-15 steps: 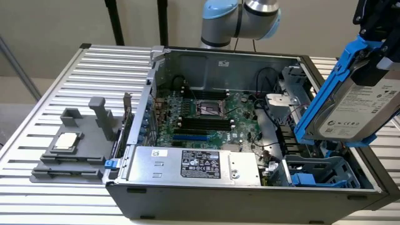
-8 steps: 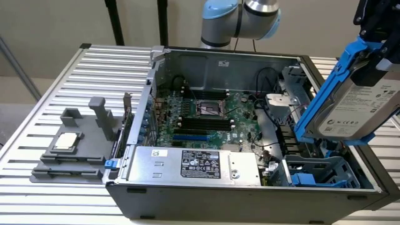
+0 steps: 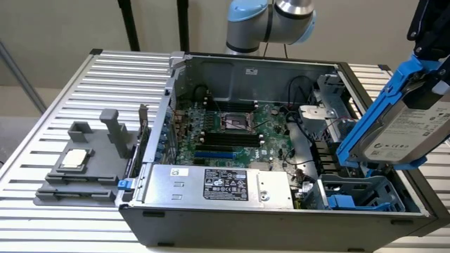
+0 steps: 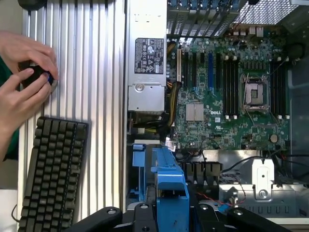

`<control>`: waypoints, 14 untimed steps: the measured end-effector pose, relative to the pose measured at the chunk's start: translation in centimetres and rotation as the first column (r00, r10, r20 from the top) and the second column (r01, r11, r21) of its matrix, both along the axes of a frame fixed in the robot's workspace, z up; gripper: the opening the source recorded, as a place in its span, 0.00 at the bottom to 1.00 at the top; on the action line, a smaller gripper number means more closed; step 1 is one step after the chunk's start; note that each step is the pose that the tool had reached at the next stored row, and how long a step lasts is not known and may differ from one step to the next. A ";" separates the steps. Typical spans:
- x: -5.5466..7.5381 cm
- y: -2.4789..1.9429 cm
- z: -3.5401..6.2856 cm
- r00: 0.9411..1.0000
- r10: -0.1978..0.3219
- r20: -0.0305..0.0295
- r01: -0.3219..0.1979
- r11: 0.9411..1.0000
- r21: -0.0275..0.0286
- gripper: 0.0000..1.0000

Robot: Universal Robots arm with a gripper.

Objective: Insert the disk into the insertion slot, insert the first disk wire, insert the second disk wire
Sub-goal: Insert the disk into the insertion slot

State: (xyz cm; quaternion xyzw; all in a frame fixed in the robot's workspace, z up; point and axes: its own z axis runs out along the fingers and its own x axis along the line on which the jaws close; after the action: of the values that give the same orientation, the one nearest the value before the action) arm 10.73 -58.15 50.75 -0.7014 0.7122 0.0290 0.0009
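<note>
You have the slatted metal table point(image 3: 56, 105) under everything, and on it the open computer case point(image 3: 281, 226), lying with its inside facing up. The green main board point(image 3: 232, 132) covers the floor of the case. The silver power box point(image 3: 218, 184) with its black label lies along the near wall in the exterior view. At the near corner on the exterior view's right sits the slot point(image 3: 359, 192) — a grey cage with blue plastic fittings, its opening facing up.

The disk point(image 3: 404, 126) is not in that cage. It hangs tilted above it in the air, label side toward the exterior camera, with its lower end just over the cage and its blue frame around it.

Your gripper point(image 4: 171, 212) grasps the disk: in the wrist view the black fingers point(image 4: 145, 212) press against the blue frame from both sides, with no gap visible.

Outside the case, a black keyboard point(image 4: 53, 174) lies on the table, and a person's hands point(image 4: 21, 82) rest beside it around a small dark object. On the exterior view's left stands a grey holder block point(image 3: 81, 163) carrying a small chip point(image 3: 74, 158).
</note>
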 end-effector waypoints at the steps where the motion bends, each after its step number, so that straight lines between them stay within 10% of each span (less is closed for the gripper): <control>1: 0.0 -0.07 -0.17 1.000 0.000 0.000 0.000 1.000 0.001 0.32; 14: 0.3 -0.90 -2.54 1.000 0.000 0.000 0.000 1.000 0.006 0.32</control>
State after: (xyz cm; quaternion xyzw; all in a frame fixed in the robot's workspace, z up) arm 11.04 -59.05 48.21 -0.7014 0.7121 0.0313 0.0032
